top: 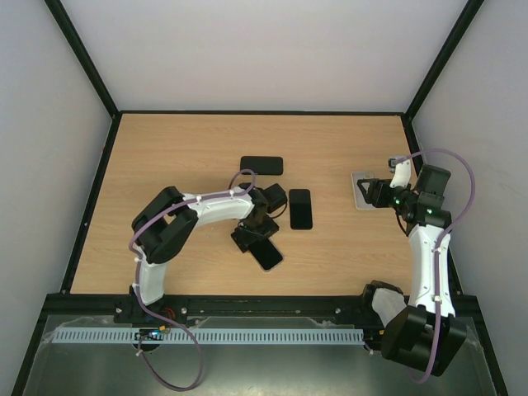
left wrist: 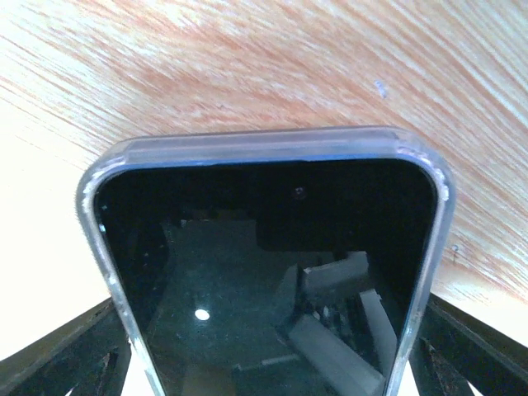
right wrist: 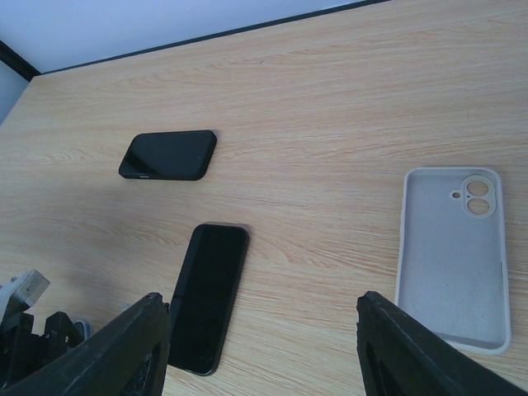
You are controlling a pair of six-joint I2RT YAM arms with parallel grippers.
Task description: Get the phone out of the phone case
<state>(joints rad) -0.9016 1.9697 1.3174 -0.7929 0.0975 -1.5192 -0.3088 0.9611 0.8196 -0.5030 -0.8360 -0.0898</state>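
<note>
My left gripper (top: 257,238) (left wrist: 272,363) is closing on a phone (left wrist: 264,272) with a glossy black screen and a pale translucent rim. Its fingers (left wrist: 87,359) flank the phone's two long edges. In the top view this phone (top: 267,253) sticks out toward the near side. A black slab with a thick dark rim (top: 261,165) (right wrist: 169,154) lies at the back. I cannot tell whether it is the matte black phone case. No camera opening shows on it. My right gripper (top: 375,191) (right wrist: 264,330) is open and empty over the table.
A bare glossy black phone (top: 301,209) (right wrist: 206,297) lies flat at mid-table. A pale grey empty case (top: 361,190) (right wrist: 452,256) with two camera holes lies under my right gripper. Black frame rails edge the wooden table (top: 165,157).
</note>
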